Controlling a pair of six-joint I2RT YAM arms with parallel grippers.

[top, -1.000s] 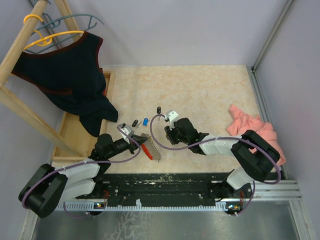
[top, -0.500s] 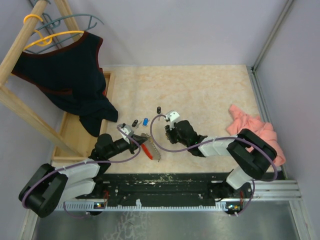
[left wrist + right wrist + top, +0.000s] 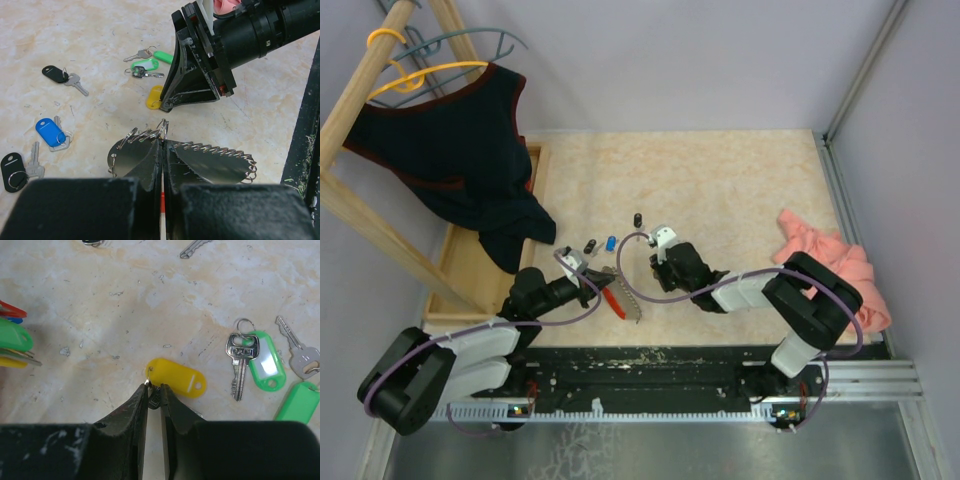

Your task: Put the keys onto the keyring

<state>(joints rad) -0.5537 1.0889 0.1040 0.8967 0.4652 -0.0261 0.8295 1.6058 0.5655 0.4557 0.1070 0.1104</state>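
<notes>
On the speckled beige bench [image 3: 740, 180], low and left of centre in the top view, the left gripper [image 3: 597, 282] has its fingers [image 3: 150, 175] pressed together on the elongated red-and-grey keyring [image 3: 623, 298], whose grey toothed strip fans out to both sides of them in the left wrist view. Just right of it, the right gripper [image 3: 154, 387] points down at a yellow plastic key tag [image 3: 177, 377] lying flat near the middle of the right wrist frame. Its fingers are drawn close, with a thin slit between them, and the tips sit at the tag's small metal ring; I cannot tell whether they truly nip it. To the right of the yellow tag lie a silver key with a green plastic tag [image 3: 262, 360] and a second green tag [image 3: 300, 402] joined by a ring to another silver key [image 3: 300, 357]. At the left edge of that frame a bunch of red, green and yellow tags [image 3: 11, 340] pokes in. In the left wrist view a blue-tagged key [image 3: 50, 132] and two black-tagged keys [image 3: 56, 74] lie apart on the left side. A crumpled pink cloth [image 3: 825, 262] rests at the right of the top view, and a dark garment [image 3: 450, 140] hangs on a wooden rack [image 3: 370, 90] at upper left
</notes>
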